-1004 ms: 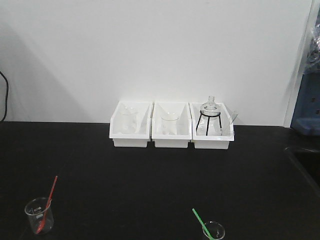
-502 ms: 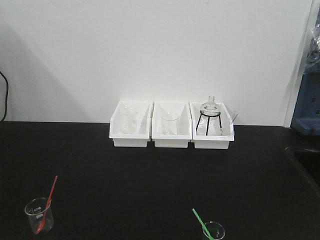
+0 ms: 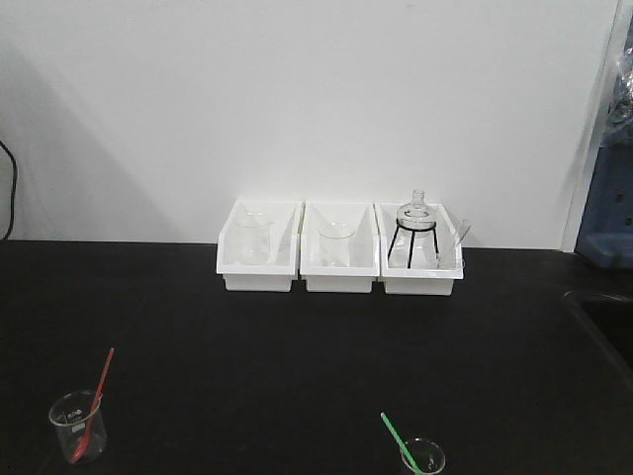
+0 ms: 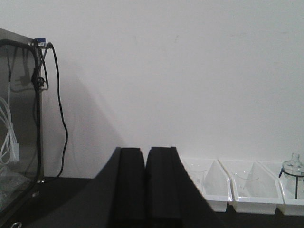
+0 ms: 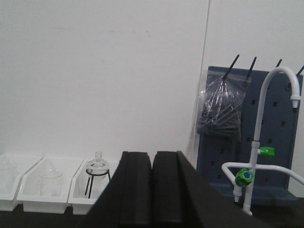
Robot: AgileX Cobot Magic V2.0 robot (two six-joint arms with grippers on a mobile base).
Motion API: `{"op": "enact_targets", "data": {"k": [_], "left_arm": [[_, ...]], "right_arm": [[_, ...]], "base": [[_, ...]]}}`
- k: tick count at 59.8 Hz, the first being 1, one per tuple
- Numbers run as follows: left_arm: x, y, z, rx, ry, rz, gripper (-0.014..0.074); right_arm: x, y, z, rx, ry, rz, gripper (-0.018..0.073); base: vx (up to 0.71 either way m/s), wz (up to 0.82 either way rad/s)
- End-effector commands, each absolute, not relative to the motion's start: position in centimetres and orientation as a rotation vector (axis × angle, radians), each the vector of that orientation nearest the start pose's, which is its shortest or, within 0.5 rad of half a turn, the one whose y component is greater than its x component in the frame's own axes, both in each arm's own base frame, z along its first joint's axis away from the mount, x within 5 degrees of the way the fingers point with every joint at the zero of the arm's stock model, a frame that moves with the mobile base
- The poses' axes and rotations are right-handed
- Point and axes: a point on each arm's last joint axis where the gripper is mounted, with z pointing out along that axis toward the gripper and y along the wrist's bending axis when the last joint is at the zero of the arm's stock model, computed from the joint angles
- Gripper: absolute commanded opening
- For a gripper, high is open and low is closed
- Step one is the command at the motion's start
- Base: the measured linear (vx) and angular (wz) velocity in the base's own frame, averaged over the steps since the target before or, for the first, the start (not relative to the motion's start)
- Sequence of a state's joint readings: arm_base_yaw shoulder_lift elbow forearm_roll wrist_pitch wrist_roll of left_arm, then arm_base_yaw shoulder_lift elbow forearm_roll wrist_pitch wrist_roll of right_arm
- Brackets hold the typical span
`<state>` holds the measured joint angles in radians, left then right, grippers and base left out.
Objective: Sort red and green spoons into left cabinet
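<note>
No shift: red spoon, green spoon

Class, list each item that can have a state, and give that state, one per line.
Bright red plastic spoon: standing tilted in a clear glass beaker.
Bright green plastic spoon: leaning in a smaller glass beaker.
Left gripper: shut, empty.
Right gripper: shut, empty.

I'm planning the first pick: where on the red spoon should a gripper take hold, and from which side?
Grip the thin red plastic spoon on its bare handle above the clear glass beaker's rim, coming from above. Its bowl sits inside the beaker and the handle leans up and rightward, so probably only that upper stretch is free.
</note>
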<state>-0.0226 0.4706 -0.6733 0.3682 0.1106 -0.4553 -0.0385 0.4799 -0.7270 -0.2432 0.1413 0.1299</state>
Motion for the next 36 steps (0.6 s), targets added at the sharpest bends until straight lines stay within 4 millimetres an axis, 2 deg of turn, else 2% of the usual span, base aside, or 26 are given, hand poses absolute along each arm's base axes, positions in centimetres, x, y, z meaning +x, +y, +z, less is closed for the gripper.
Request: {"op": "enact_targets", "data": {"k": [1, 8, 18, 27, 36], "left_arm": [[11.3, -0.2, 42.0, -0.067, 1.357, -0.101, -0.0007], [13.4, -0.3, 42.4, -0.060, 1.384, -0.103, -0.0007], [15.5, -0.4, 41.6, -0.031, 1.439, -0.073, 0.0001], [16.0, -0.4, 41.4, 0.006, 1.453, -0.033, 0.0043], [16.0, -0.4, 41.4, 0.015, 1.453, -0.023, 0.0139]], "right_arm": [[11.0, -0.6, 43.2, -0.013, 1.355, -0.112, -0.0007], [12.7, -0.6, 43.5, 0.034, 1.391, -0.041, -0.0007], [13.5, -0.5, 43.2, 0.075, 1.411, 0.018, -0.0006], [13.5, -0.5, 43.2, 0.071, 1.413, 0.012, 0.0004], [13.5, -0.6, 43.0, 0.072, 1.430, 0.010, 0.0052]], "base": [[0.00, 0.00], [0.00, 0.00], [0.00, 0.00], [0.00, 0.00], [0.00, 0.00]]}}
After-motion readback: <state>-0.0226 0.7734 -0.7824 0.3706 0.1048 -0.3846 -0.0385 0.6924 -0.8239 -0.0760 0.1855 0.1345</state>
